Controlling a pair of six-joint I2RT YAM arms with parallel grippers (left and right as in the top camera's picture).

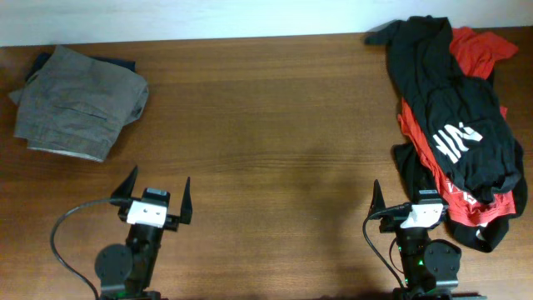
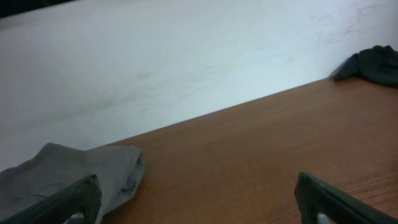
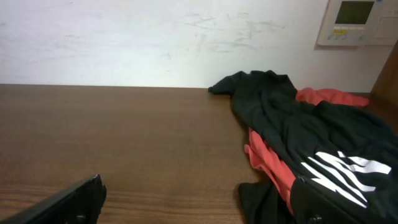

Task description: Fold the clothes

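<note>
Black left gripper (image 1: 161,175), right gripper (image 1: 408,192) agape, raised.

Overhead view straight down on the whole table (image 1: 275,125), left wrist at the near left, facing the far wall (image 2: 155,62), right wrist at near right, facing that wall, grey shorts (image 1: 79,100) shared by overhead and left wrist, black garment pile (image 1: 454,108) in all three.

The table (image 1: 275,125) is brown wood, smooth, fine-grained, with a faint sheen. The shorts (image 1: 79,104) are grey woven cloth, matt and creased. The black shirt (image 1: 454,92) and red shirt (image 1: 479,46) are softer, limp cloth. The left gripper (image 1: 160,182) has 2 fingers of matt black plastic.
</note>
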